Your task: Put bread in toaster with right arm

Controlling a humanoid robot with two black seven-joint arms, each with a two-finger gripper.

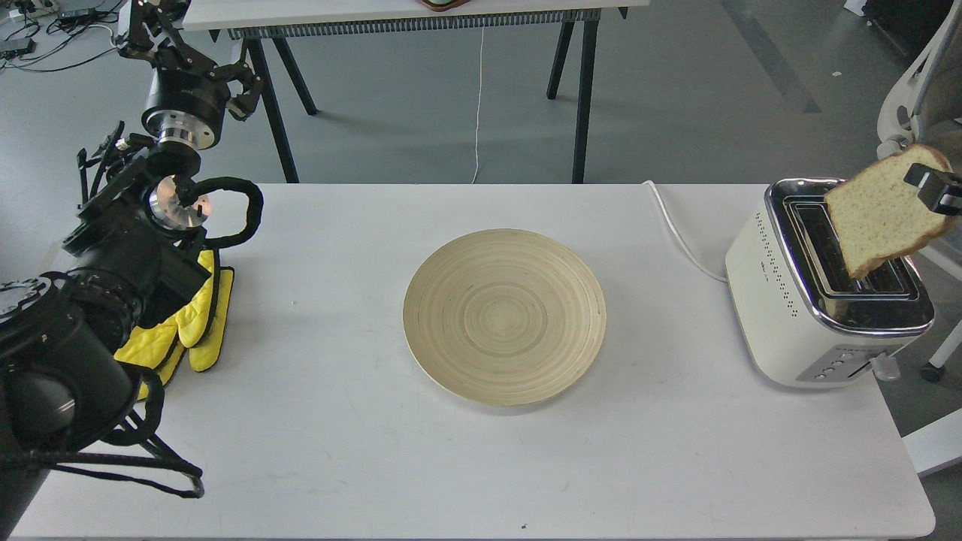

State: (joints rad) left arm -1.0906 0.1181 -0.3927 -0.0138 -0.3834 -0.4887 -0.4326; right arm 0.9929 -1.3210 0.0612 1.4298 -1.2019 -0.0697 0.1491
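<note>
- Across the middle, the white table (338,451) bears a round wooden plate (504,315) at its centre;
- left arm (113,263) rises at the left edge above yellow gloves (199,330); its gripper (161,22) is spread wide apart;
- toaster (789,300) stands at the table's right end;
- bread (883,210) hangs tilted over a slot, clamped by the right gripper (932,188).

Head view looks forward and down onto the white table (338,451) (single view).
</note>
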